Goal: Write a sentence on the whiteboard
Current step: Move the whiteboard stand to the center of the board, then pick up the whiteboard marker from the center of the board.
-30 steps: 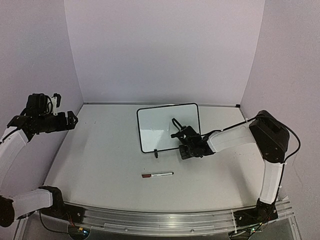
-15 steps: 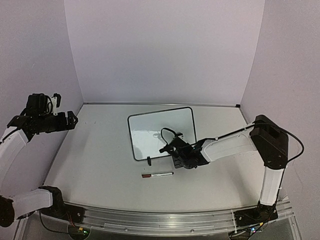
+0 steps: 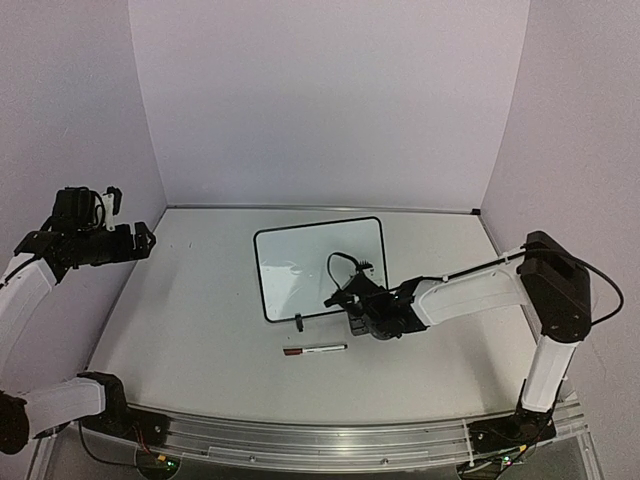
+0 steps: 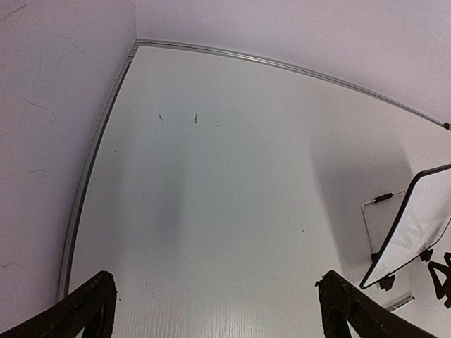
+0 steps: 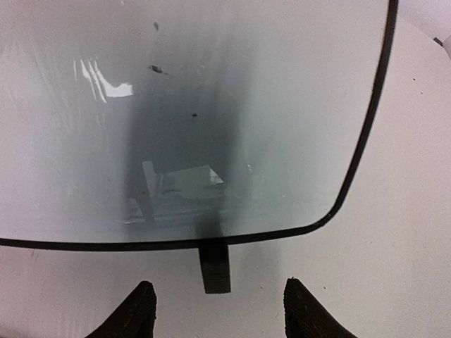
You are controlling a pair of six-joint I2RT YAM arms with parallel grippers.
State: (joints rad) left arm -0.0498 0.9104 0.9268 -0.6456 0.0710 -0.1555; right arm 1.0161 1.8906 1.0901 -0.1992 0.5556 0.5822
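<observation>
The whiteboard (image 3: pixel 315 265), glossy white in a thin black frame, stands tilted back near the table's middle; its face is blank apart from a few small specks. In the right wrist view the whiteboard (image 5: pixel 211 105) fills the upper part, and one black clip foot (image 5: pixel 215 267) juts from its lower edge. My right gripper (image 3: pixel 362 318) sits at the board's near right corner, and the right gripper (image 5: pixel 218 289) is open, its fingers either side of the foot without touching it. My left gripper (image 3: pixel 140 240) hovers open at the far left, the left gripper (image 4: pixel 216 278) holding nothing.
A marker (image 3: pixel 315 350) with a red end lies on the table just in front of the board. The left wrist view catches the whiteboard (image 4: pixel 419 222) at a slant at the right. Walls close in the table on the left, back and right.
My right gripper dragged the whiteboard to the left across the table, then opened and let go of its lower edge. The left arm has stayed still.
</observation>
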